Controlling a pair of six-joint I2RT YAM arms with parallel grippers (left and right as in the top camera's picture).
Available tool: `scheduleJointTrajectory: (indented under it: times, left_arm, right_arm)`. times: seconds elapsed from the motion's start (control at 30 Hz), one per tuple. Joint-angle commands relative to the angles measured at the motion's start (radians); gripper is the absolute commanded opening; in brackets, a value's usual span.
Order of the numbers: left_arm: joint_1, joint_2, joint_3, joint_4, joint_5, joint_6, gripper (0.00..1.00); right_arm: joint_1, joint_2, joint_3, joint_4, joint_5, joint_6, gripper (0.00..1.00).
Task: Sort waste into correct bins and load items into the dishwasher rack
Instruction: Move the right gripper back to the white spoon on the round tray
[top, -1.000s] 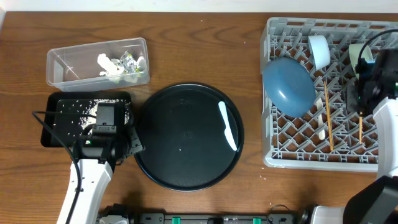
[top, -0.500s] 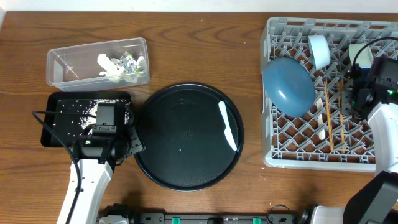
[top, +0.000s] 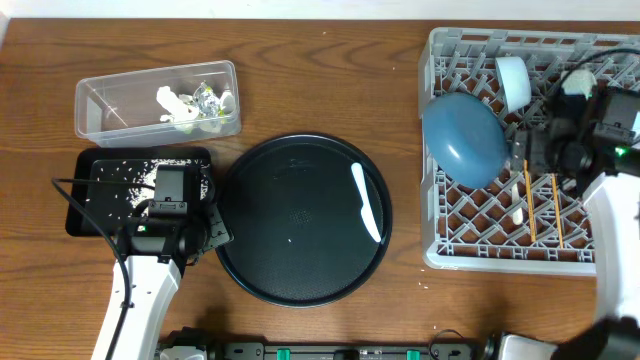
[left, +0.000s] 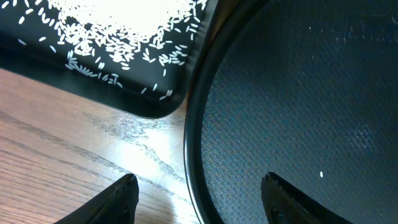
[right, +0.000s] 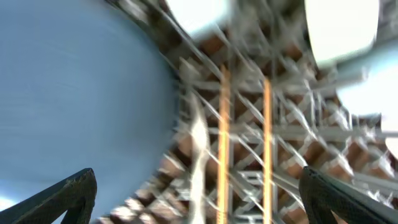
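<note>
While the right tool (right: 196, 177) hangs over the dishwasher rack (top: 480, 256) with its fingers spread wide and nothing between them, two wooden chopsticks (top: 531, 205) lie side by side on the rack's grid just below it, free of any grip. Look at the rack's left side: the dark blue dish (top: 465, 137) leans there on its edge, bulging out past the rim. A white cup (top: 514, 80) sits toward the rack's far side, and a pale spoon (top: 516, 210) rests on the grid just left of the chopsticks. The wrist view is blurred, but the sticks and the blue dish read plainly.

Left of the rack on the wooden surface (top: 330, 90) sits the round black tray (top: 290, 270), with one white spoon (top: 366, 203) on it. Far left of the rack, the clear tub (top: 95, 118) holds tissue pieces (top: 172, 102) and the crinkled wrapper (top: 207, 97). The shallow black tray (top: 78, 218), also far left, carries scattered rice grains (top: 122, 176). Over there the left tool (left: 199, 183) hovers above the round tray's rim, fingers parted and carrying nothing.
</note>
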Motion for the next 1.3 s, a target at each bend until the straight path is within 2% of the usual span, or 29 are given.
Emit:
scheduleJointTrajectory:
  times: [0.0, 0.23, 0.43, 0.5, 0.7, 0.83, 0.9, 0.97, 1.1, 1.27]
  left_arm:
    - [0.004, 0.0, 0.011, -0.003, -0.008, -0.01, 0.65]
    - [0.004, 0.0, 0.011, -0.003, -0.008, -0.01, 0.65]
    - [0.004, 0.0, 0.011, -0.003, -0.008, -0.01, 0.65]
    - [0.004, 0.0, 0.011, -0.003, -0.008, -0.01, 0.65]
    - [0.004, 0.0, 0.011, -0.003, -0.008, -0.01, 0.65]
    - [0.004, 0.0, 0.011, -0.003, -0.008, -0.009, 0.65]
    - [0.004, 0.0, 0.009, -0.003, -0.008, -0.01, 0.65]
    - [0.004, 0.0, 0.006, -0.003, -0.008, -0.009, 0.65]
    - [0.004, 0.0, 0.005, -0.003, -0.008, -0.01, 0.65]
    - [0.004, 0.0, 0.005, -0.003, -0.008, -0.01, 0.65]
  right_arm:
    - [0.106, -0.113, 0.04, -0.007, -0.045, 0.054, 0.99]
    - [0.358, -0.176, 0.036, -0.027, -0.06, 0.108, 0.99]
    - [0.558, -0.104, 0.033, -0.024, -0.293, 0.106, 0.99]
    - [0.61, -0.065, 0.033, 0.002, -0.301, 0.12, 0.99]
    - [0.739, 0.076, 0.033, -0.003, -0.097, 0.193, 0.99]
    - [0.811, 0.171, 0.033, -0.002, 0.053, 0.337, 0.99]
    - [0.829, 0.21, 0.033, 0.001, 0.053, 0.394, 0.99]
    - [0.843, 0.248, 0.033, -0.003, 0.053, 0.443, 0.97]
    - [0.857, 0.314, 0.033, -0.008, 0.053, 0.494, 0.84]
    - [0.857, 0.382, 0.033, 0.003, 0.053, 0.526, 0.76]
